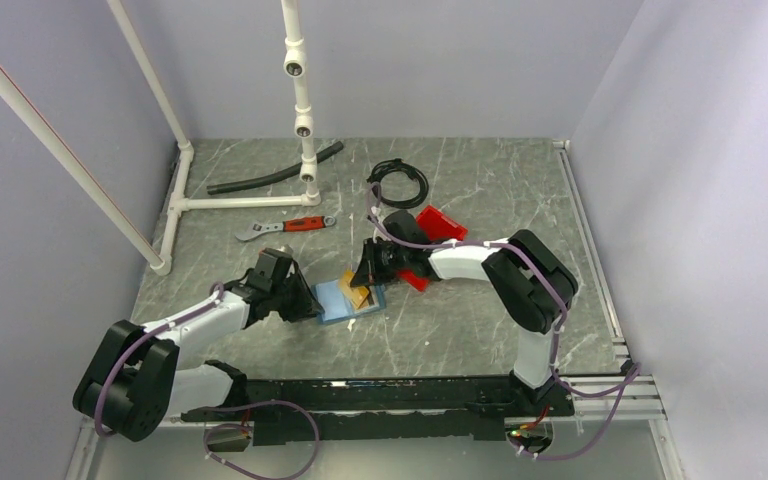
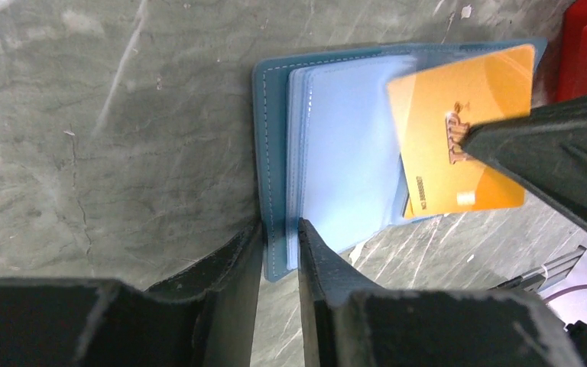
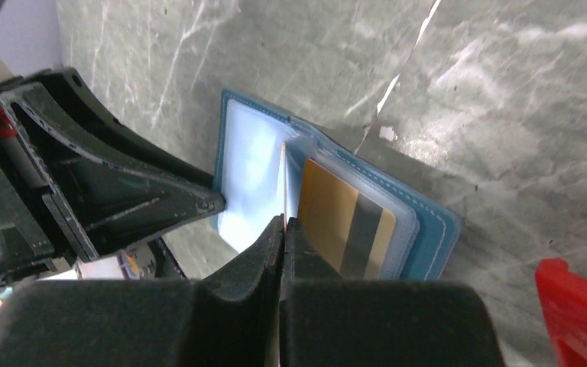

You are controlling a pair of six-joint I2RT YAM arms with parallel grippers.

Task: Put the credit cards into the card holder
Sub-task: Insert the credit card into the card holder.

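The blue card holder [image 1: 338, 300] lies open on the grey table, its clear sleeves [image 2: 344, 145] facing up. My left gripper [image 2: 279, 248] is closing on the card holder's near edge [image 2: 275, 153], one finger on the blue cover and the other on the sleeves. My right gripper [image 3: 283, 225] is shut on an orange credit card [image 2: 458, 130], which it holds tilted over the holder; this card [image 3: 284, 176] shows edge-on in the right wrist view. A gold card with a dark stripe [image 3: 348, 222] sits inside a sleeve.
A red bin [image 1: 435, 220] stands just behind the right gripper, with its near end showing on the other side of the arm. Farther back lie a red-handled wrench [image 1: 285, 228], a coiled black cable [image 1: 398, 183], a black hose [image 1: 270, 178] and a white pipe frame [image 1: 300, 120].
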